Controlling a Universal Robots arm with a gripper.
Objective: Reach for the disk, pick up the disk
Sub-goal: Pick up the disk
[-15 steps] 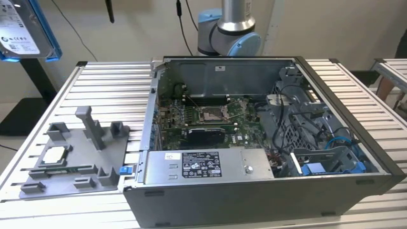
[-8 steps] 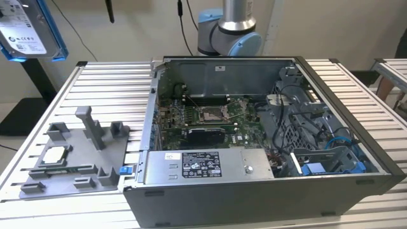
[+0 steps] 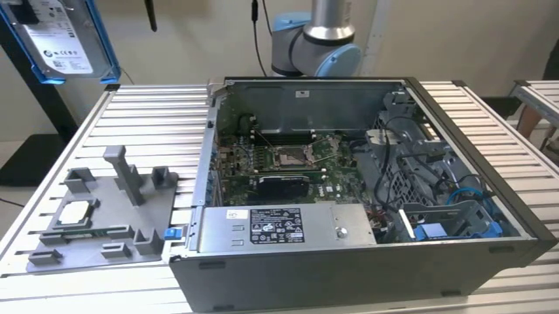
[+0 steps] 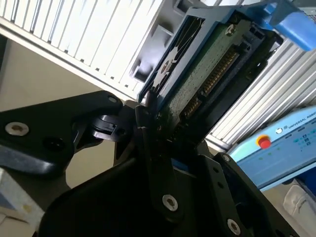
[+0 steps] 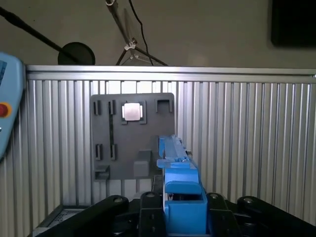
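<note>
There is one disk point(image 3: 59, 40), one gripper point(image 4: 155, 123), one grey tray point(image 3: 91, 241) and one open computer point(image 3: 349, 275). The gripper is clamped on the disk. The disk is up in the air at the exterior view's left. It stands on end with its long side nearly up and down, and its label faces the camera.

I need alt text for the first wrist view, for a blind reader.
The gripper holds the disk edge-on by its blue frame. Beyond it, a grey tray carrying a small chip lies on the slatted table.
</note>
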